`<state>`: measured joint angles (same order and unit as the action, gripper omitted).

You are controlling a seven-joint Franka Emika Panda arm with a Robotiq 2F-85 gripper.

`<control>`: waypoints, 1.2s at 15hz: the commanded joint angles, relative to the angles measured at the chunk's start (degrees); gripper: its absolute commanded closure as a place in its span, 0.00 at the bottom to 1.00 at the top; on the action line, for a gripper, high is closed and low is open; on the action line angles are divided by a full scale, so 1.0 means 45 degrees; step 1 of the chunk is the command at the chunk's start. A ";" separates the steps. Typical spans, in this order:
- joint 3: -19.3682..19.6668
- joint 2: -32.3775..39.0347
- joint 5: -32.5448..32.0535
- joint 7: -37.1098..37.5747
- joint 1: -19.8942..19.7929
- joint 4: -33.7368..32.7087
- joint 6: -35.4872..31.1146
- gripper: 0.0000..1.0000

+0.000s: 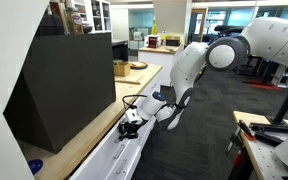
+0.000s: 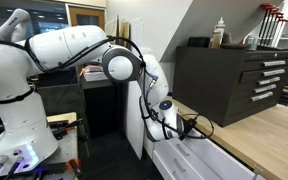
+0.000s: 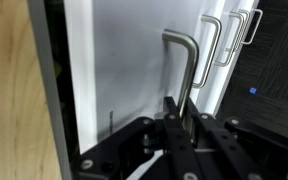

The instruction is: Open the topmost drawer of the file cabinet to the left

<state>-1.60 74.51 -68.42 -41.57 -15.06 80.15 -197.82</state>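
The topmost drawer [image 3: 124, 70] is the white front filling the middle of the wrist view, directly under the wood top [image 3: 14, 100] of the file cabinet [image 1: 109, 162]. A narrow dark strip runs between the wood top and the drawer front. Whether the drawer is pulled out at all cannot be told from these views.

A slim silver handle [image 3: 187, 60] stands off the drawer front. The gripper [image 3: 176, 112] is clamped on the near end of this handle, its dark fingers [image 3: 170, 108] pressed together around the bar. Several more bar handles [image 3: 214, 50] show beyond it, toward the dark floor [image 3: 274, 80].

In both exterior views the gripper [image 1: 132, 124] [image 2: 172, 128] sits at the upper edge of the white cabinet face, just below the wood top [image 1: 84, 140] [image 2: 269, 135]. The white arm [image 1: 189, 65] [image 2: 74, 45] bends downward to reach it from the carpeted side.

A large black chest [image 1: 69, 85] [image 2: 229, 80] rests on the wood top, close behind the gripped drawer; in an exterior view its own drawers carry pale handles. A bottle [image 2: 219, 33] stands upright on top of the chest. A small blue object [image 1: 36, 167] lies on the wood top near the chest's corner.
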 commanded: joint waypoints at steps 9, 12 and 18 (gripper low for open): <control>0.1083 -0.1060 0.0581 -0.0211 0.0053 0.1620 -0.0035 0.94; 0.1653 -0.1046 0.0165 0.0938 0.0503 0.1395 -0.0053 0.95; 0.1797 -0.1490 0.0536 0.0089 0.0251 0.1634 -0.0055 0.45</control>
<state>5.82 72.35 -65.68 -37.73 -11.92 82.03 -198.10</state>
